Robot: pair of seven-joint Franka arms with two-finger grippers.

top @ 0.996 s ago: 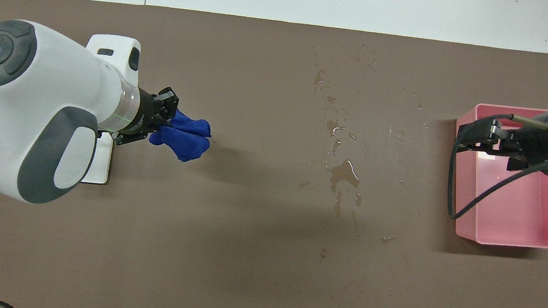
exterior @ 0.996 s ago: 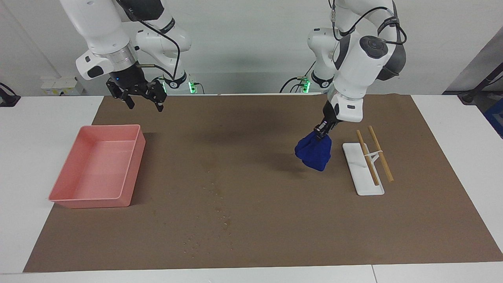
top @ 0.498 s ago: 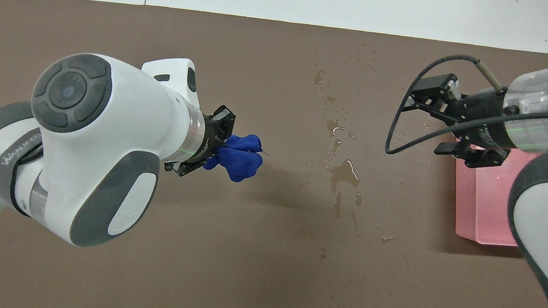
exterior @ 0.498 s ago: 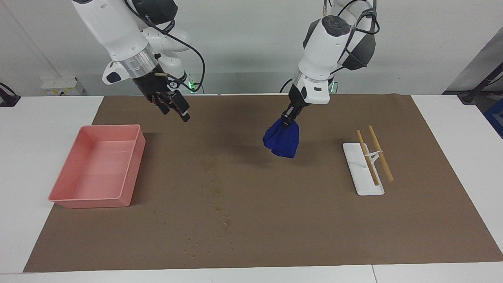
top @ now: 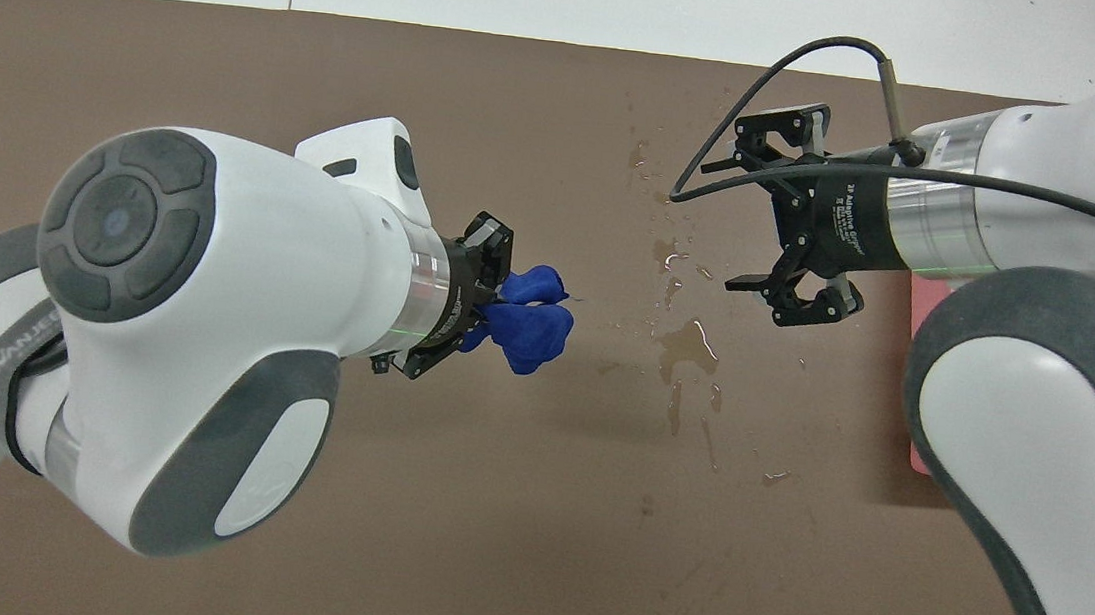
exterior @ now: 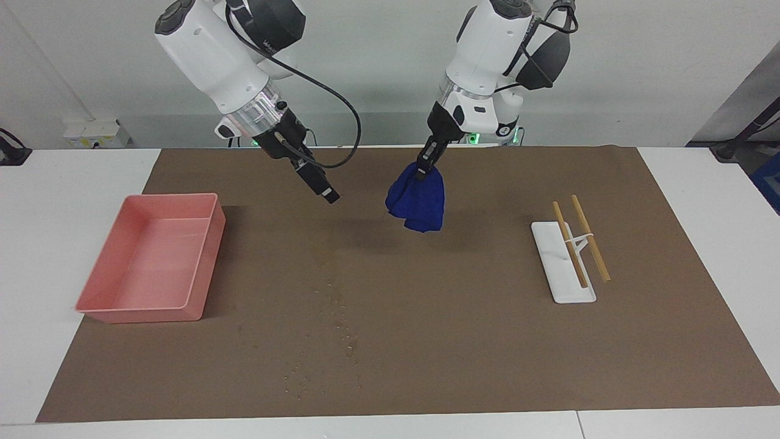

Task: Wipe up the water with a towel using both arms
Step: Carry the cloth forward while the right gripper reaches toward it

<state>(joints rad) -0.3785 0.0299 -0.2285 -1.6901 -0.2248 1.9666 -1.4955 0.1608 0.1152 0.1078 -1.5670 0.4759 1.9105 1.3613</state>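
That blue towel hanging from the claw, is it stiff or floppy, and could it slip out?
Probably floppy: the towel droops in soft lumpy folds below the left gripper, pinched only at its top. It looks light, since that small pinch carries it. Slipping seems unlikely, as the cloth is bunched between the shut fingertips.
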